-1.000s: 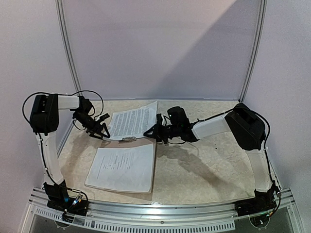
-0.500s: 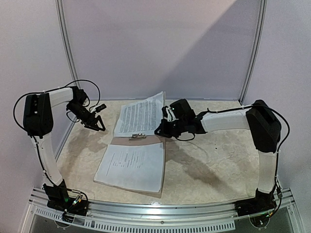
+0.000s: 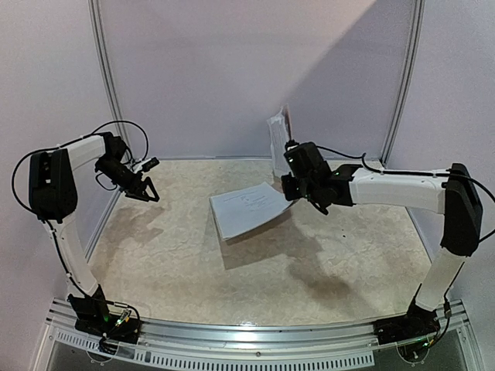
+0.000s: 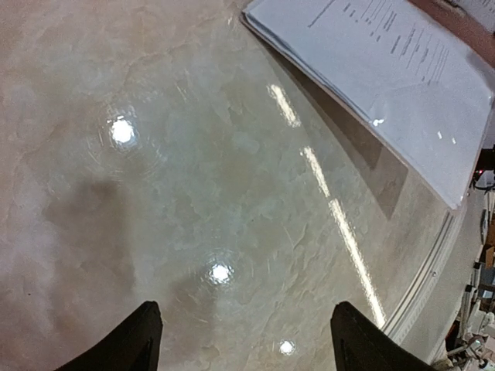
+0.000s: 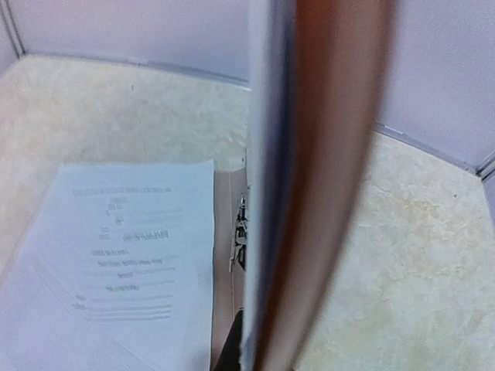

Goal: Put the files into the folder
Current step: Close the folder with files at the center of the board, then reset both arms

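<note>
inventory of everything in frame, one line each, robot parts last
folder: one, taupe brown; open, gripped at mid-table, one cover upright, the other sloping down, apparently off the surface
files: stack, count unclear, white with black text; on the sloping cover, at least one more sheet against the upright cover
metal clip: one, silver; inside the folder by the spine
table: one, beige marbled; under everything
panels: pale lavender; behind and beside the table
arms: two, white and black; based at the near edge
left gripper: open, empty, over bare table at far left
right gripper: shut on the folder
</note>
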Tool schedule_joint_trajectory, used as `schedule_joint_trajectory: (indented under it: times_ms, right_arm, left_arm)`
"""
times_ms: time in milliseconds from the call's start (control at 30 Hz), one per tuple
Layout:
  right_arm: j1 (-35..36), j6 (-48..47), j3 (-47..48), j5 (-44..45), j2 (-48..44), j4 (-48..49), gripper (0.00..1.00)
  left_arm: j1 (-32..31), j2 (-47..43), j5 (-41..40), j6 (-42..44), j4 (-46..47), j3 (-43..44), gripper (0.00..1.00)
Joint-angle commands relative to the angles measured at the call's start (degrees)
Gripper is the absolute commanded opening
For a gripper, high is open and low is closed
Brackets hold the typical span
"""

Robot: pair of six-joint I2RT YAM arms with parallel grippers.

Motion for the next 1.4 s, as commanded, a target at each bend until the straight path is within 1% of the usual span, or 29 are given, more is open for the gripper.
schedule_joint_trajectory:
  times_ms: [0,167,233,267,333,367,433,567,700,833,933,1067,1133,1167,1200,1267,1333,1367]
  right_arm:
    - [7.93,-13.05,1.91,8.84,7.3,-10.48,0.0]
    - [11.88,-16.33,2.32,10.32,11.25,-13.49,0.01]
    - [12.85,-17.95,2.89,9.02,12.32,-14.25,0.06]
    - [13.2,-18.91,3.09,7.56,12.67,-14.46,0.15]
    - [13.85,-20.1,3.67,3.92,13.39,-15.24,0.39]
    - [14.25,-20.57,4.06,2.93,13.88,-15.81,0.46]
    - [15.17,-21.97,4.44,1.22,14.66,-17.08,0.52]
    - [16.84,-23.46,4.58,-3.0,13.6,-18.97,0.61]
    - [18.61,-24.62,4.65,-5.38,10.53,-21.18,0.65]
    - [17.74,-23.15,3.99,-9.16,6.27,-20.93,0.7]
    - [14.01,-19.85,3.71,-13.2,2.84,-20.53,0.71]
    - [4.65,-8.17,3.0,-15.6,0.34,-22.83,0.71]
    - [-0.83,-3.01,0.43,-16.5,-1.22,-23.39,0.71]
    - [-3.72,-0.94,-1.69,-17.13,-2.59,-22.62,0.71]
    - [-6.61,2.08,-4.59,-18.02,-5.09,-20.85,0.71]
    - [-13.2,5.9,-11.05,-20.42,-9.64,-17.32,0.71]
    - [-22.35,10.13,-19.49,-23.14,-15.83,-13.3,0.72]
    - [-25.96,11.31,-21.84,-23.86,-18.36,-11.37,0.72]
  left_arm:
    - [0.74,-1.34,0.88,0.42,-0.75,1.07,0.77]
    - [0.9,-1.54,0.53,0.52,-1.12,1.28,0.77]
    - [0.99,-1.48,0.53,0.3,-1.14,1.27,0.77]
    - [1.0,-1.48,0.53,0.25,-1.17,1.27,0.77]
    - [1.08,-1.55,0.51,0.09,-1.12,1.12,0.77]
    - [1.09,-1.61,0.53,0.07,-1.16,0.98,0.77]
    - [1.15,-1.82,0.55,0.06,-1.08,0.76,0.77]
    - [1.26,-2.21,0.32,0.22,-1.37,0.48,0.77]
    - [1.46,-2.31,0.0,0.28,-1.63,0.48,0.77]
    - [1.53,-2.47,0.13,0.26,-1.82,0.5,0.77]
    - [1.62,-2.85,0.18,0.36,-2.08,0.12,0.77]
    - [1.89,-4.73,0.07,0.32,-1.69,-1.98,0.78]
    - [1.96,-6.57,0.53,0.39,-0.59,-4.15,0.78]
    - [2.03,-7.82,0.67,0.42,0.31,-5.59,0.86]
    - [2.19,-9.27,0.55,0.16,1.91,-7.23,0.98]
    - [2.38,-12.86,-0.94,-1.46,7.96,-11.88,0.99]
    - [2.77,-17.54,-3.99,-5.19,15.93,-18.89,1.0]
    - [2.97,-19.25,-5.66,-6.94,19.47,-21.76,1.0]
